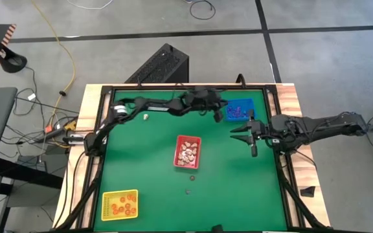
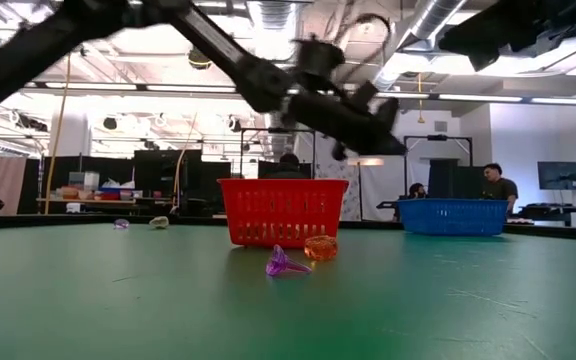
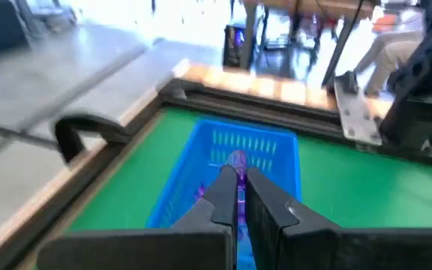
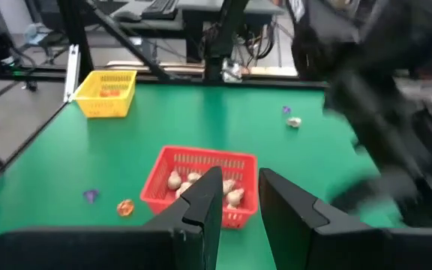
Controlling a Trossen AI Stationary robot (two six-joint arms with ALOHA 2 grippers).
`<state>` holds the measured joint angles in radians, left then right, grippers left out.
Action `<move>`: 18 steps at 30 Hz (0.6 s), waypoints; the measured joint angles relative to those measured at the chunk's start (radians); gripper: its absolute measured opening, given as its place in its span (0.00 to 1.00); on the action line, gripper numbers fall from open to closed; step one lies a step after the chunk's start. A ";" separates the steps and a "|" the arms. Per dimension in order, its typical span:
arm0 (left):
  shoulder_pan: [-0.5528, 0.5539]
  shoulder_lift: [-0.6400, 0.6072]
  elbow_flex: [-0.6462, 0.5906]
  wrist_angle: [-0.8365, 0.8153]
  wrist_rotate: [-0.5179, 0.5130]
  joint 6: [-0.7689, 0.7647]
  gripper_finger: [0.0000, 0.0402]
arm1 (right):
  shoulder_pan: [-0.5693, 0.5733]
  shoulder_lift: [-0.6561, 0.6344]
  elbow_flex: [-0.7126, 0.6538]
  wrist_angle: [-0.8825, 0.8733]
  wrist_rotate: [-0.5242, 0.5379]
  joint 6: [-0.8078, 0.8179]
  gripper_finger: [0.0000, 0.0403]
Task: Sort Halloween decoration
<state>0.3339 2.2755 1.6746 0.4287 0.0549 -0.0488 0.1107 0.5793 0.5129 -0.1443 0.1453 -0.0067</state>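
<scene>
From above, the left end effector (image 1: 217,116) hangs at the blue tray's (image 1: 241,109) edge on the green bench (image 1: 147,155); the right end effector (image 1: 246,134) waits just beside that tray.

At bench level, a purple trinket (image 2: 282,263) and an orange trinket (image 2: 320,247) lie before the red tray (image 2: 281,211).

The left wrist view shows its fingers (image 3: 223,196) pinched together on a purple piece (image 3: 237,161).

In the right wrist view, the fingers (image 4: 205,201) stand narrowly apart, holding nothing.

bright overhead ceiling lights, soft shadows, motion blur in both wrist views.
</scene>
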 joint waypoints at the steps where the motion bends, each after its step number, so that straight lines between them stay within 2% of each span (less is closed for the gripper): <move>1: 0.000 0.042 0.058 -0.034 0.015 -0.014 0.00 | -0.003 0.002 0.000 0.007 0.009 0.000 0.30; 4: 0.005 0.157 0.256 -0.162 0.029 -0.026 0.00 | 0.003 0.008 0.000 0.018 0.015 0.001 0.30; 7: 0.010 0.236 0.421 -0.300 -0.007 -0.027 0.00 | 0.013 0.007 0.000 0.016 0.015 0.001 0.30; 10: 0.013 0.287 0.536 -0.428 -0.018 -0.045 0.01 | 0.028 0.001 0.000 0.009 0.015 -0.004 0.30; 13: 0.015 0.303 0.566 -0.491 0.007 -0.043 0.06 | 0.042 -0.003 0.000 -0.009 0.015 -0.021 0.30; 18: 0.010 0.303 0.566 -0.489 0.002 -0.003 0.19 | 0.055 -0.006 0.000 -0.006 0.015 -0.022 0.30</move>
<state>0.3443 2.5786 2.2406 -0.0598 0.0570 -0.0517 0.1659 0.5735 0.5129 -0.1500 0.1600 -0.0283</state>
